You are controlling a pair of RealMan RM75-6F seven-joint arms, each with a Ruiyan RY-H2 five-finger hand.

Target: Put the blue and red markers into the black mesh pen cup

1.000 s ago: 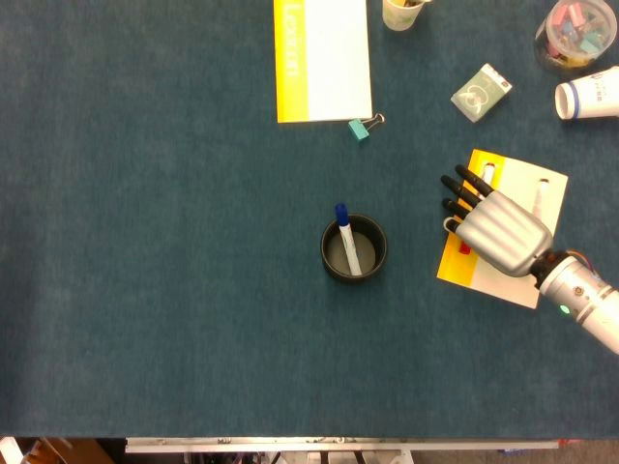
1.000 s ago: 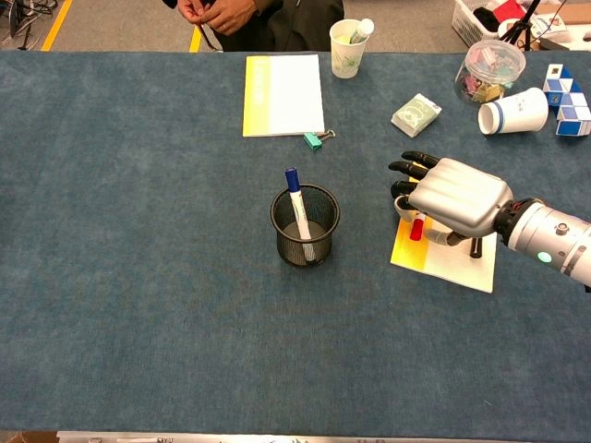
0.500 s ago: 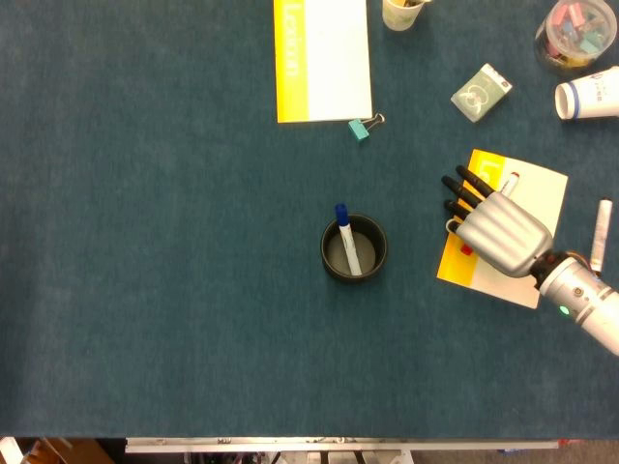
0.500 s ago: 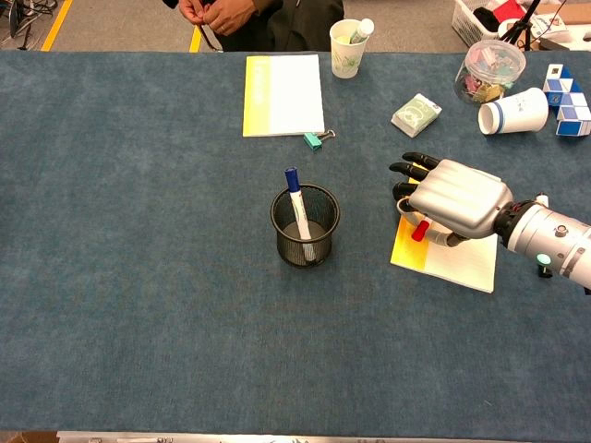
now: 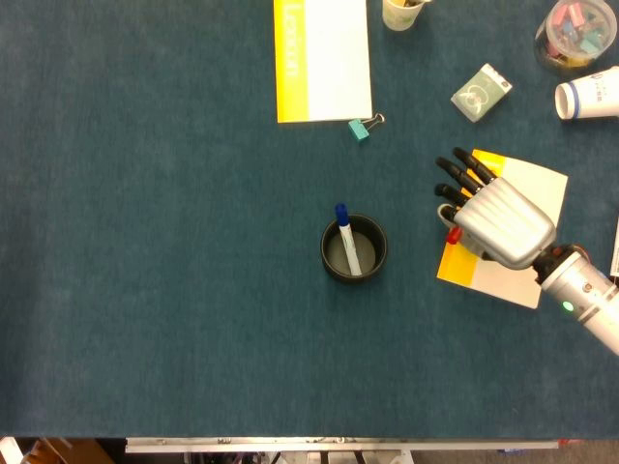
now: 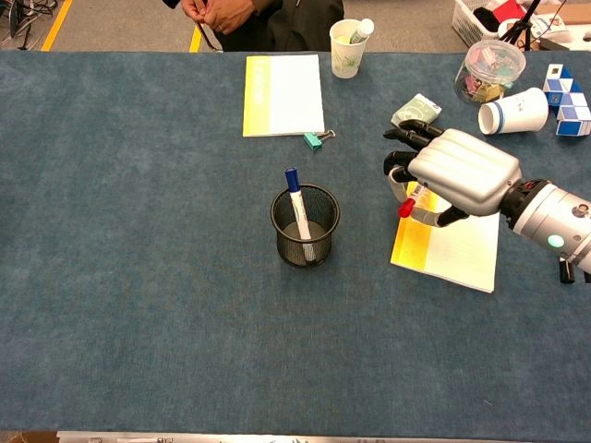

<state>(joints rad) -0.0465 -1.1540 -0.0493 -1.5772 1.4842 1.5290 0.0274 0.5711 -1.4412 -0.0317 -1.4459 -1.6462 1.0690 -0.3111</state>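
Observation:
The black mesh pen cup [image 5: 329, 259] [image 6: 317, 233] stands mid-table with the blue marker [image 5: 342, 230] [image 6: 295, 195] upright inside it, blue cap up. My right hand [image 5: 500, 223] [image 6: 460, 172] hovers over the yellow-and-white notepad [image 5: 533, 181] [image 6: 452, 257], right of the cup. It grips the red marker [image 5: 452, 235] [image 6: 406, 208]; only the red cap end pokes out below the fingers, pointing toward the cup. The rest of the marker is hidden in the hand. My left hand shows in neither view.
A yellow-and-white notebook [image 5: 324, 58] [image 6: 282, 92] and a teal binder clip [image 5: 361, 129] [image 6: 314, 140] lie behind the cup. A green box [image 5: 481, 92], a toppled white cup [image 5: 587, 97] [image 6: 512, 111] and a clear jar [image 5: 575, 34] sit at the back right. A paper cup [image 6: 348, 46] stands beyond.
My right hand has risen off the notepad with the red marker in its grip, and shifted slightly toward the far side. A loose pen rolled off the pad to the right.

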